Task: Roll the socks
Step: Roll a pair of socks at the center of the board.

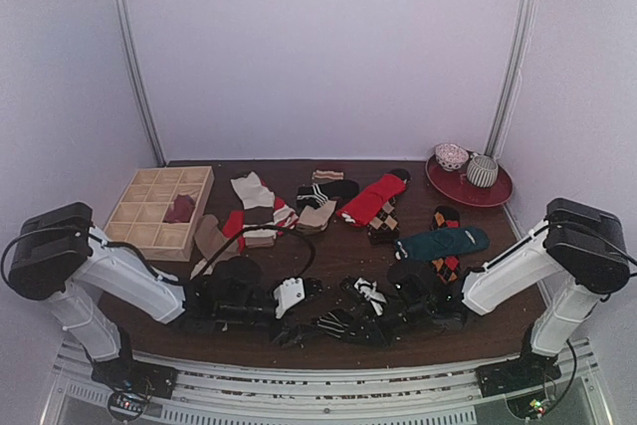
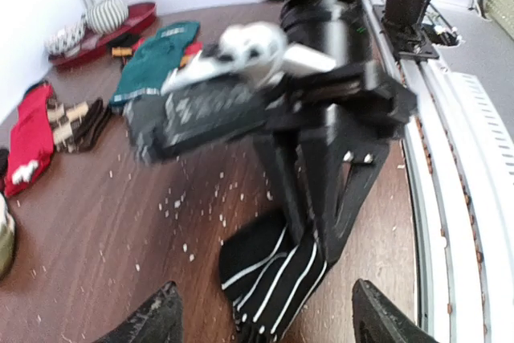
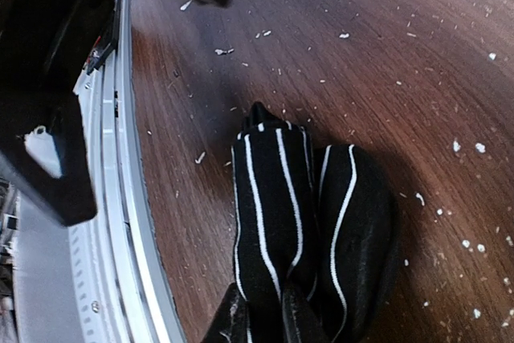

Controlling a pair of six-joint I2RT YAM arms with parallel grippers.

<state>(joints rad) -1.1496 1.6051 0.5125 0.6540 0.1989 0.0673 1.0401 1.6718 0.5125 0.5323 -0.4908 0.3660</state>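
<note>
At table edge [image 3: 178,198], striped sock [image 3: 283,214]

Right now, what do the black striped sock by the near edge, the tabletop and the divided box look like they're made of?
The striped sock: soft knit fabric, matte; it folds and bunches.
The tabletop: dark wood or wood-look laminate, with a slight sheen and visible grain.
The divided box: pale, bare-looking wood with thin slat dividers.
</note>
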